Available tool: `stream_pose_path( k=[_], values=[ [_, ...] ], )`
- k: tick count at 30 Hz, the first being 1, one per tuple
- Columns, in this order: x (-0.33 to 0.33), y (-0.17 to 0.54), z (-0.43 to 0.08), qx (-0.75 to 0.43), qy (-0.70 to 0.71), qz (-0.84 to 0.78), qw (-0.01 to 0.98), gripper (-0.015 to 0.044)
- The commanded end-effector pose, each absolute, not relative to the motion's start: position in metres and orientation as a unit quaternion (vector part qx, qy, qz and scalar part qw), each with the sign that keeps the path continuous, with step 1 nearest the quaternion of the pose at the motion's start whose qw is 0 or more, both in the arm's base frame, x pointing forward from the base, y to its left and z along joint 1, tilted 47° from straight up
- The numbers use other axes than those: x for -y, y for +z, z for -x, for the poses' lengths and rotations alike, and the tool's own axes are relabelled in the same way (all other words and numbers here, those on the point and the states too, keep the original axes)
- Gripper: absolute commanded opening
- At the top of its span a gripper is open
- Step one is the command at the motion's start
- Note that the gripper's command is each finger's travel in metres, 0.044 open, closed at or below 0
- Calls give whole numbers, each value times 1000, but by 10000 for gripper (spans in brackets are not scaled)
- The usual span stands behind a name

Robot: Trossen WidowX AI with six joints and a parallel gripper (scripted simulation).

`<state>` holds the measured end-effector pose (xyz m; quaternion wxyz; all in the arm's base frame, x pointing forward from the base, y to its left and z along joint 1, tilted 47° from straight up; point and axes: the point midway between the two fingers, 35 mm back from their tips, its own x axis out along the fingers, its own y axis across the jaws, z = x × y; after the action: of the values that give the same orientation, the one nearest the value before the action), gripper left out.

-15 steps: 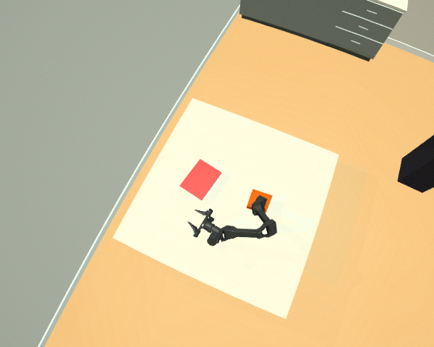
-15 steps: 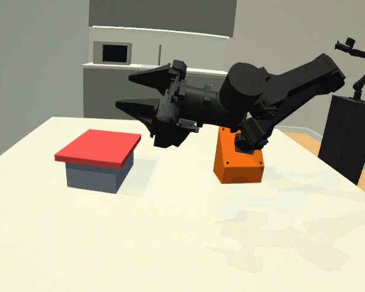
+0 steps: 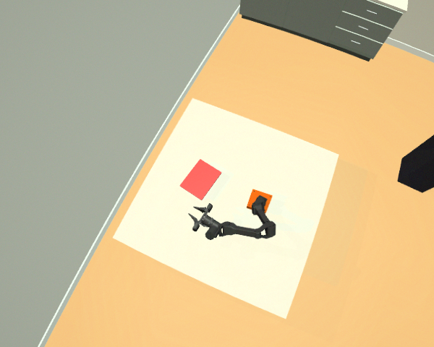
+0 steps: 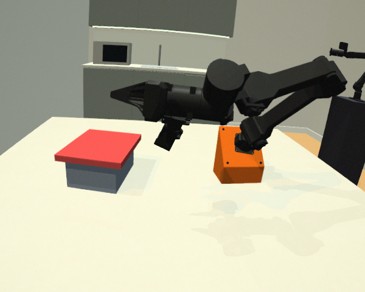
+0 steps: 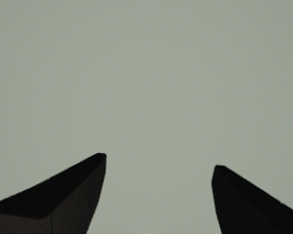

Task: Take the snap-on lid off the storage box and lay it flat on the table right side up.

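From where I stand, the red lid (image 3: 200, 179) (image 4: 98, 147) is still seated on the blue-gray storage box (image 4: 91, 176), right side up, its rim jutting out past the box walls on the sides I can see. The box rests on the pale tabletop (image 3: 224, 272) (image 4: 145, 251), over toward the long edge by the gray wall (image 3: 79, 112) (image 4: 34, 62), with a strip of bare top between it and that edge.

The pincer (image 3: 190, 210) (image 4: 112, 94) (image 5: 159, 168) is partway open with nothing between its fingers; from the wrist, only plain gray shows in the gap. It hangs in the air, pointing roughly level, above the table and apart from the lid. Seen from overhead, its tips come near the lid's lower corner without overlapping it.

The black arm (image 3: 243, 230) (image 4: 292, 81) bends out from an orange base block (image 3: 253, 194) (image 4: 242, 173), which stands apart from the box, pale tabletop showing between the two. There's a broad stretch of top on the overhead view's lower side, and more room above, toward the gray drawer cabinet (image 3: 322, 27).
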<state>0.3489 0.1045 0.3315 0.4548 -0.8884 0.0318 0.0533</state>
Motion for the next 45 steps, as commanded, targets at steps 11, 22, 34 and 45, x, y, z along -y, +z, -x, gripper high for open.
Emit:
stream_pose_path(
  k=[11,22,34,45],
  values=[
    [-66,234,-369,-147,129,444,874,235],
    [-49,201,-367,-214,119,191,950,235],
    [-31,165,-359,-289,73,-122,947,235],
    [-15,136,-345,-341,1,-410,846,235]
  ],
)
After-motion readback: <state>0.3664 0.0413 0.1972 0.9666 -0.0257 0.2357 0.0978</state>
